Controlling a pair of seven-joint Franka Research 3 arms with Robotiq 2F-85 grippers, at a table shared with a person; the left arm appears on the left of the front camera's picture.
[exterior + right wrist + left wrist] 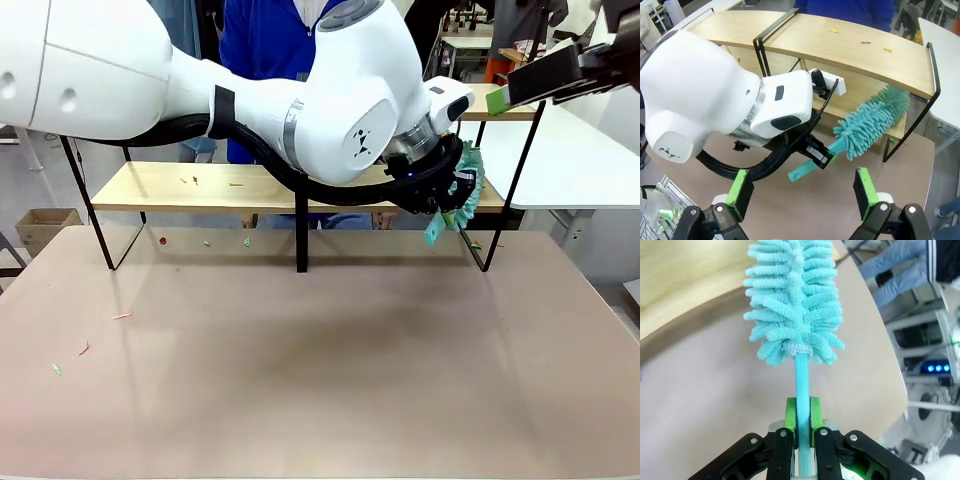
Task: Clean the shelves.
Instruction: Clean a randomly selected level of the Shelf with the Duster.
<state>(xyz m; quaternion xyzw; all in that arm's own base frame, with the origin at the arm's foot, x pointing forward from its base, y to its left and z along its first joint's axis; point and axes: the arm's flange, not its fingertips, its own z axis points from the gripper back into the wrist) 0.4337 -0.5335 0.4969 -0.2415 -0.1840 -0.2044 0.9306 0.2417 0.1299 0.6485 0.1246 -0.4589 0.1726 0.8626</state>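
While left claw (803, 405) grips duster (795, 305), shelves (240, 188) span table (320, 380) left-right

Teal duster (795, 305), light-wood shelves (855, 50) with black frame (301, 235), beige table (320, 380), white arm (200, 80).

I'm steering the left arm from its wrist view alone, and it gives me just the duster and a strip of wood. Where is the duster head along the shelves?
Observer: The teal duster, held by the left gripper, is at the right end of the shelves, by the lower board's front edge.
Operator: And the dirt?
Observer: Small bits lie on the left half of that lower board, well away from the duster.
Operator: Is the other arm close?
Observer: The right gripper is open and holds nothing, up near the right end of the top board.
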